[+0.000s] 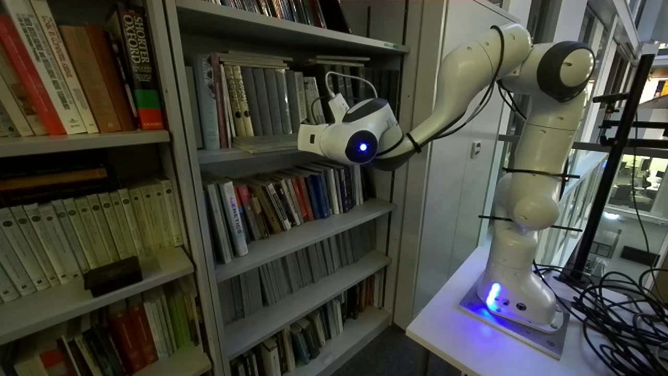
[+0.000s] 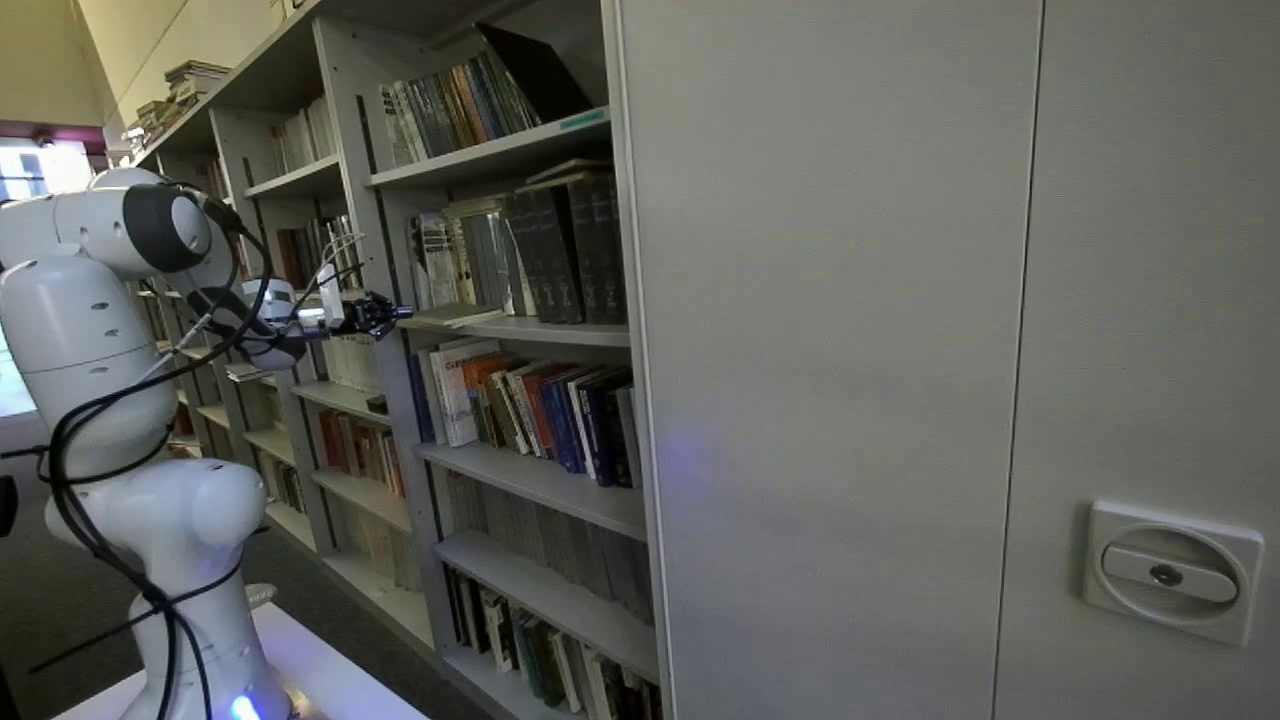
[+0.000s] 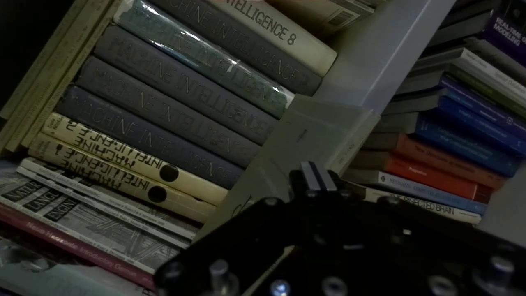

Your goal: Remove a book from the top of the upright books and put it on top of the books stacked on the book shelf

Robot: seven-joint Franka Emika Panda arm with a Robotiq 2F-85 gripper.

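Observation:
The book shelf (image 1: 313, 230) is a tall grey unit packed with books. On its second visible board, thin pale books (image 1: 255, 57) lie flat on top of the upright books (image 1: 266, 99); the wrist view shows their edges (image 3: 49, 82) at far left. Greenish-grey books (image 2: 455, 314) lie stacked flat at the front of that board. In the wrist view, the uppermost flat book (image 3: 296, 131) is behind my fingertips. My gripper (image 3: 317, 176) is shut with its pads together and nothing between them. It hovers near that stack (image 1: 266, 142); contact cannot be told. An exterior view shows the gripper (image 2: 402, 312) side-on.
Another board (image 1: 292, 23) runs above the upright books. More books (image 3: 452, 123) fill the board below. To one side stands a paler unit with cream volumes (image 1: 78, 230), to the other a grey cabinet door (image 2: 830, 350). Cables (image 1: 616, 308) lie on the white table (image 1: 443, 318).

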